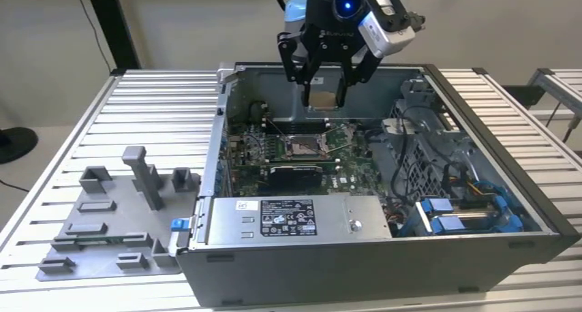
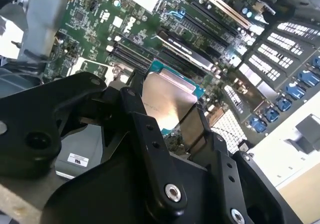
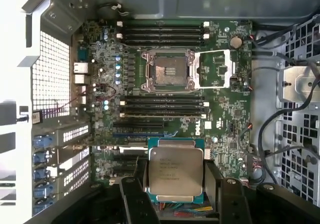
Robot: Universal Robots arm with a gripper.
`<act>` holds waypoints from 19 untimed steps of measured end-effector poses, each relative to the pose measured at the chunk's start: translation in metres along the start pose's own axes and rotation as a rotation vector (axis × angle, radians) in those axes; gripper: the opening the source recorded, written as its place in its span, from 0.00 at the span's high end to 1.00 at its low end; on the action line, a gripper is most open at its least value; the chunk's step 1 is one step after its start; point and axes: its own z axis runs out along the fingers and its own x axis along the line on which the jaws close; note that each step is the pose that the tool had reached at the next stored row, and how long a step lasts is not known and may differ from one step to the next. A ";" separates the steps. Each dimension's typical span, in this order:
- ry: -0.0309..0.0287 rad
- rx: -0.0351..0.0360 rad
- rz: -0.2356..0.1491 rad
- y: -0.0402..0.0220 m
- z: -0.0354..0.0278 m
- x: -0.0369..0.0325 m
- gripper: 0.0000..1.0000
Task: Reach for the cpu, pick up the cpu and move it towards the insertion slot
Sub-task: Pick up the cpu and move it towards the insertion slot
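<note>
The cpu [image 3: 175,170] is a flat silvery square plate with a teal edge, held between my black fingers [image 3: 131,194]. In the exterior view my gripper [image 1: 325,102] hangs above the open computer case with the cpu [image 1: 324,97] in it, over the back part of the board. In the second wrist view the cpu [image 2: 165,100] shows its shiny face between the two finger links. The insertion slot [image 3: 169,71] is a square socket with a silver frame and dark centre on the green board, apart from the cpu. From outside the slot [image 1: 303,146] lies below and slightly toward the exterior view's left of my gripper.
The grey computer case [image 1: 509,155] has tall walls around the board. Cables and blue connectors [image 1: 464,213] fill its side toward the exterior view's right. A power supply block [image 1: 291,219] sits at the near edge. A grey fixture plate [image 1: 109,223] lies on the slatted table.
</note>
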 end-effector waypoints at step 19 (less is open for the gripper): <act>0.0008 -0.0001 0.001 0.0477 0.0062 0.0043 1.00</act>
